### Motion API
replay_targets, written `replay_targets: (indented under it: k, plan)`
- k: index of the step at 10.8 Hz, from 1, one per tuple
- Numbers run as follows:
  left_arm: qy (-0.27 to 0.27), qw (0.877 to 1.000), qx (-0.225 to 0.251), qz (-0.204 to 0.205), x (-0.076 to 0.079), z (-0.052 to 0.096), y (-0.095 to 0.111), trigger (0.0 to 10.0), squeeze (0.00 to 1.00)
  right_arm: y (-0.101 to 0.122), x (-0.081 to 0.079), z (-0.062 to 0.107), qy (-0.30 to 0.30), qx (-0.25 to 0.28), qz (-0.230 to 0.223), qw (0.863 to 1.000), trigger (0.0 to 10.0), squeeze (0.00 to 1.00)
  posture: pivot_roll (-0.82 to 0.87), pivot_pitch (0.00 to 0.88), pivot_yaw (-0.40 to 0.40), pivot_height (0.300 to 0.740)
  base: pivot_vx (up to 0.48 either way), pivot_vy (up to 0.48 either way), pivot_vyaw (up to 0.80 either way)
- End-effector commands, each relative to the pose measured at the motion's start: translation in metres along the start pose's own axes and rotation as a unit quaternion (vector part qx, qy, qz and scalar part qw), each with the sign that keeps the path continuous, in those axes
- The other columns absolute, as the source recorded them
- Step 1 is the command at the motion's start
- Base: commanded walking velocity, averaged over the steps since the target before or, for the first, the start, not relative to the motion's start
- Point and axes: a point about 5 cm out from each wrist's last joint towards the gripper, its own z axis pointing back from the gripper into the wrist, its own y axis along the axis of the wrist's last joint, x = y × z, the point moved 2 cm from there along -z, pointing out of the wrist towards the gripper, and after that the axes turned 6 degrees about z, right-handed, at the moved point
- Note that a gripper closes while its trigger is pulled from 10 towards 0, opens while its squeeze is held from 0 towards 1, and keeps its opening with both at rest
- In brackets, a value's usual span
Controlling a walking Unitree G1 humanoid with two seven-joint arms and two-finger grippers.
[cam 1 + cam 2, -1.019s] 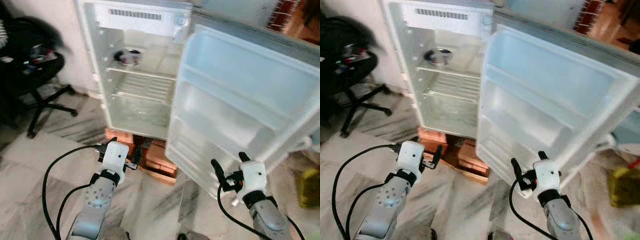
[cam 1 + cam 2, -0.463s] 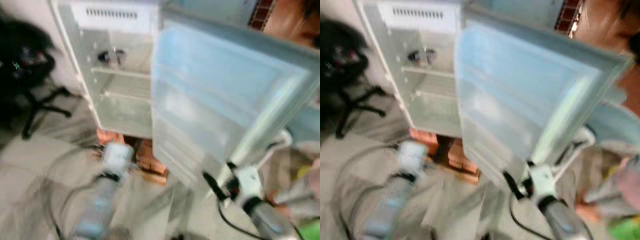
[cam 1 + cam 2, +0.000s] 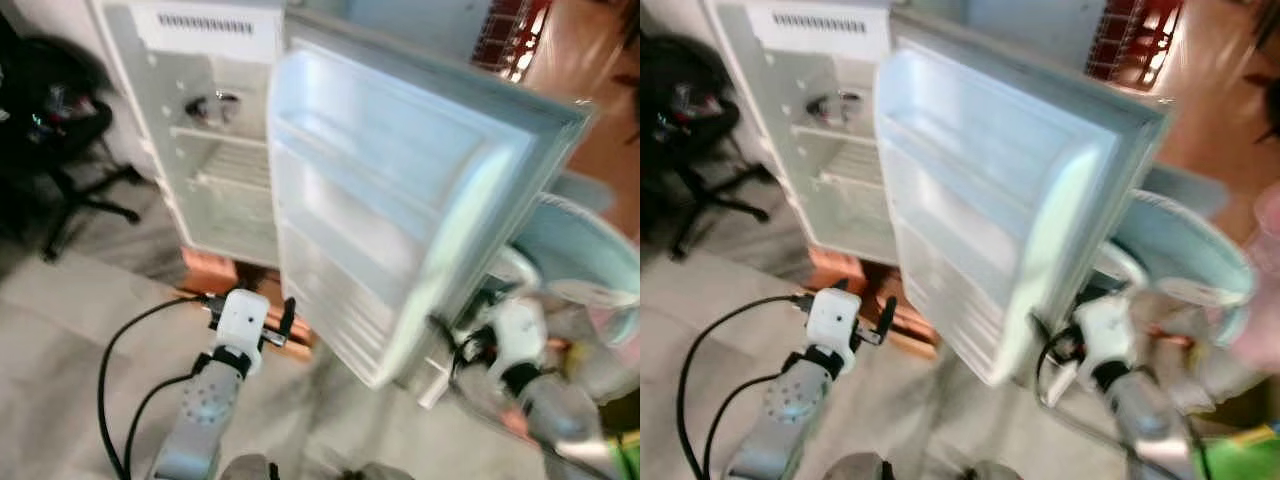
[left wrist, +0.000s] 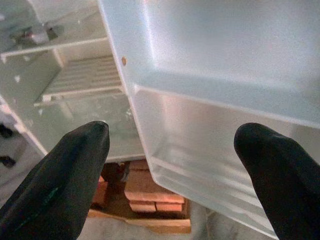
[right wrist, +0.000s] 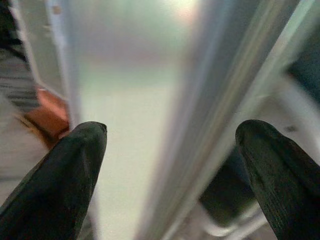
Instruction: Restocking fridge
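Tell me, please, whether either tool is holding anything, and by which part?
Nothing is held. The left tool and right tool are both open, with only the fridge door ahead.

head views downward, wrists near fridge door (image 3: 400,200)

The fridge door (image 3: 400,190) is swinging across the front, leaving most of the cabinet opening (image 3: 215,170) in view; a way is staying open on the left toward the wire shelf (image 4: 82,80); the left hand (image 4: 170,165) is sitting spread below it; the right hand (image 5: 170,165) is straddling the door's outer edge (image 5: 235,100); a black chair (image 3: 60,120) is crowding the left.
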Motion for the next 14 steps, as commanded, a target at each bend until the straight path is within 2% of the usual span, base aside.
replay_targets:
  k: [1,3,5,7,8,9,10,12,13,14]
  plan:
    - [0.004,1.0,-0.005,-0.004,-0.003,0.002,-0.001,10.0,0.0,0.001,0.003,-0.002,-0.012,0.005,-0.005,1.0,10.0,0.0,0.14,0.094,-0.013,0.74,0.0,-0.48,0.0]
    - [0.012,1.0,-0.008,0.001,-0.005,0.002,-0.001,10.0,0.0,0.0,0.003,-0.003,-0.036,0.005,-0.007,0.999,10.0,0.0,0.14,0.094,-0.013,0.74,0.0,0.0,0.0]
    - [0.028,0.999,-0.018,0.001,-0.01,0.006,-0.006,10.0,0.0,0.006,0.004,-0.012,-0.077,0.01,-0.022,0.997,10.0,0.0,0.15,0.098,-0.012,0.74,0.0,0.0,0.0]
    - [0.046,0.998,-0.041,0.026,-0.016,0.007,-0.012,10.0,0.0,0.023,0.005,-0.03,-0.114,0.038,-0.081,0.99,10.0,0.0,0.15,0.096,-0.013,0.74,0.0,0.0,0.0]
    - [0.016,0.995,-0.084,0.052,-0.01,0.012,-0.026,10.0,0.0,0.037,0.007,-0.045,-0.128,0.057,-0.115,0.983,10.0,0.0,0.15,0.091,-0.011,0.74,0.0,0.0,0.0]
    - [0.015,0.993,-0.096,0.059,-0.01,0.016,-0.031,10.0,0.0,0.044,0.009,-0.052,-0.133,0.065,-0.124,0.981,10.0,0.0,0.15,0.09,-0.011,0.74,0.0,0.0,0.0]
    - [0.016,0.991,-0.115,0.069,-0.011,0.019,-0.038,10.0,0.0,0.055,0.017,-0.064,-0.151,0.074,-0.151,0.974,10.0,0.0,0.16,0.088,-0.014,0.74,0.0,0.0,0.0]
    - [0.018,0.991,-0.119,0.059,-0.01,0.018,-0.037,10.0,0.0,0.066,0.024,-0.076,-0.158,0.083,-0.174,0.968,10.0,0.0,0.17,0.083,-0.021,0.74,0.0,0.0,0.0]
    - [0.011,0.991,-0.123,0.059,-0.009,0.018,-0.039,10.0,0.0,0.082,0.013,-0.078,-0.09,0.117,-0.223,0.963,10.0,0.0,0.18,0.08,-0.026,0.74,0.0,0.0,0.0]
    - [0.007,0.99,-0.126,0.059,-0.007,0.019,-0.038,10.0,0.0,0.108,-0.017,-0.064,0.078,0.177,-0.295,0.936,10.0,0.0,0.18,0.077,-0.028,0.74,0.0,0.0,0.0]
